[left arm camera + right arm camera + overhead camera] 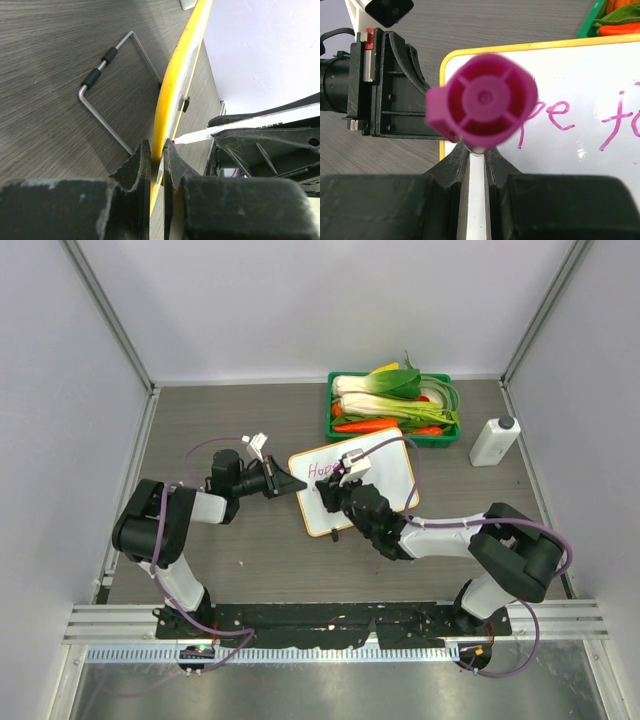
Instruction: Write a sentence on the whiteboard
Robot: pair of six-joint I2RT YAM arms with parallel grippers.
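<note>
The whiteboard [380, 475], white with an orange rim, lies at the table's middle. My left gripper [299, 485] is shut on its left edge; in the left wrist view the jaws [157, 155] pinch the rim [172, 95]. My right gripper [333, 495] is shut on a white marker [350, 462] over the board's left part. In the right wrist view the fingers [476, 155] clamp the marker's body, and its magenta end [482, 102] hides part of the board [580, 75]. The sentence [325, 469] is pink; "pe" [555, 115] and "fo" show. The marker's tip [192, 136] is at the board.
A green tray [335, 420] of vegetables stands just behind the board, its corner also in the right wrist view [585, 25]. A white bottle [494, 440] stands at the right. A wire stand [102, 65] with black sleeves lies under the board's edge.
</note>
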